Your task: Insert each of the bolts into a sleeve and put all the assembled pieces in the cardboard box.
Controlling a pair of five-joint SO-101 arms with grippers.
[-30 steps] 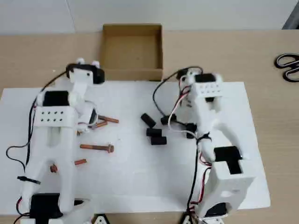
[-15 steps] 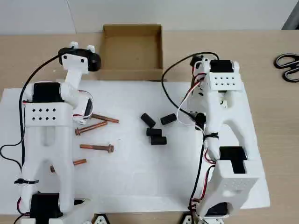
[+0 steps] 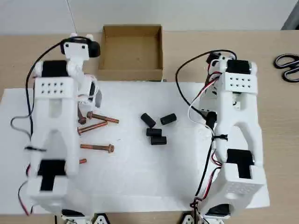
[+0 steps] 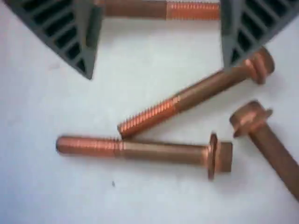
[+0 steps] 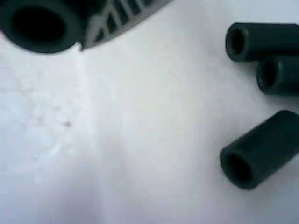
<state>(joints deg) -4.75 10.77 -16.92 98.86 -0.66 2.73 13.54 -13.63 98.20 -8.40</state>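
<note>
The left gripper, jaws gaping and empty, is hovering over loose bolts; sleeves unfilled, cardboard box empty.

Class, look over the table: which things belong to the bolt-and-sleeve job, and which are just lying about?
For the job: copper bolts, black sleeves, cardboard box.
Lying about: scissors, white sheet under the parts.
</note>
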